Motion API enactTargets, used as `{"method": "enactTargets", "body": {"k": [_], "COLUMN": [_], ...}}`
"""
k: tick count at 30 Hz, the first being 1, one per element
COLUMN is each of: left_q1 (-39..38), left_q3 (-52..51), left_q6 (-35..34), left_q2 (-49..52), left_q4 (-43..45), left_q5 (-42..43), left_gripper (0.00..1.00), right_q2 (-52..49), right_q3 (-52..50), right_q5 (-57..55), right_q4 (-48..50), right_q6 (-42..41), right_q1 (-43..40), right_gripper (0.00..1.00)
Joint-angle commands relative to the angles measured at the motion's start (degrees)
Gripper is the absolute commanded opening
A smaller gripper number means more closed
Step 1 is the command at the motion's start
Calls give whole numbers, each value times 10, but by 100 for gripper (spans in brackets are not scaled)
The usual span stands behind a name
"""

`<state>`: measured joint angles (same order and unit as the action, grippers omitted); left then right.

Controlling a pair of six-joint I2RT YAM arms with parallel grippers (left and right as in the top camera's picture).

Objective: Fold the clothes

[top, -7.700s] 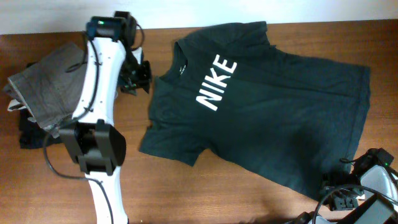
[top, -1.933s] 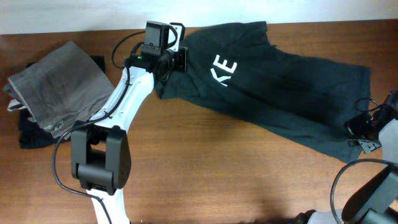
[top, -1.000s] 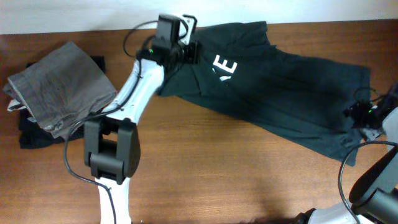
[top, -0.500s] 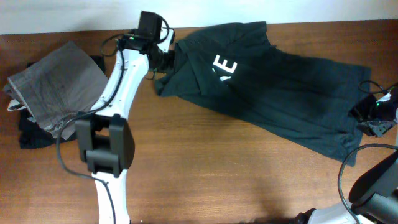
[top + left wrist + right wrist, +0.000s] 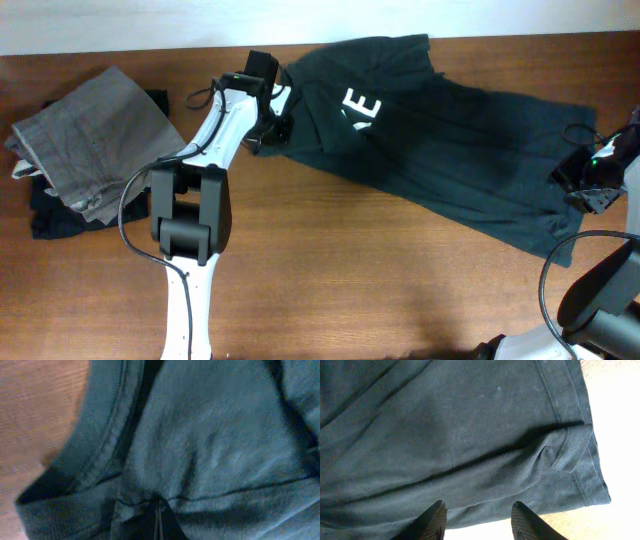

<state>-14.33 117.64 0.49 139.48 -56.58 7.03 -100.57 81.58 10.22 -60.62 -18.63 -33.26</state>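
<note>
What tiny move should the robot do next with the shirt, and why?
Probably lower the right pincer to the hem of the T-shirt. The left pincer is pinched shut on fabric at the shirt's other end, while the right one is part open high above the shirt, so that end isn't held yet for a fold.

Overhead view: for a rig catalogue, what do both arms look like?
Left arm: white links, black joint housings, a looping black cable. Right arm: white and black, black cables, a green light; its pincer has dark tapered fingers.
</note>
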Motion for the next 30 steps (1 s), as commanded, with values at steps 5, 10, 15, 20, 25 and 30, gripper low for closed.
{"method": "enactTargets", "body": {"k": [5, 10, 15, 20, 25, 30], "left_q1": [2, 2, 2, 2, 2, 2], "left_q3": [1, 1, 1, 1, 1, 1], "left_q6": [-12, -59, -76, -78, -78, -88], "left_q2": [27, 28, 28, 27, 26, 26], "left_q4": [-76, -138, -188, -205, -236, -238], "left_q5": [-14, -43, -43, -45, -59, -69], "left_gripper": [1, 1, 0, 1, 1, 0], "right_q2": [-1, -1, -1, -1, -1, -1], "right_q3": [8, 8, 8, 8, 8, 8], "right_q5": [-3, 8, 21, 19, -77, -161], "right_q4": [-24, -50, -58, -57, -86, -97], "right_q6": [19, 19, 37, 64, 34, -31], "right_q1": [6, 9, 40, 105, 167, 166], "right_gripper": [47, 47, 51, 52, 53, 44]}}
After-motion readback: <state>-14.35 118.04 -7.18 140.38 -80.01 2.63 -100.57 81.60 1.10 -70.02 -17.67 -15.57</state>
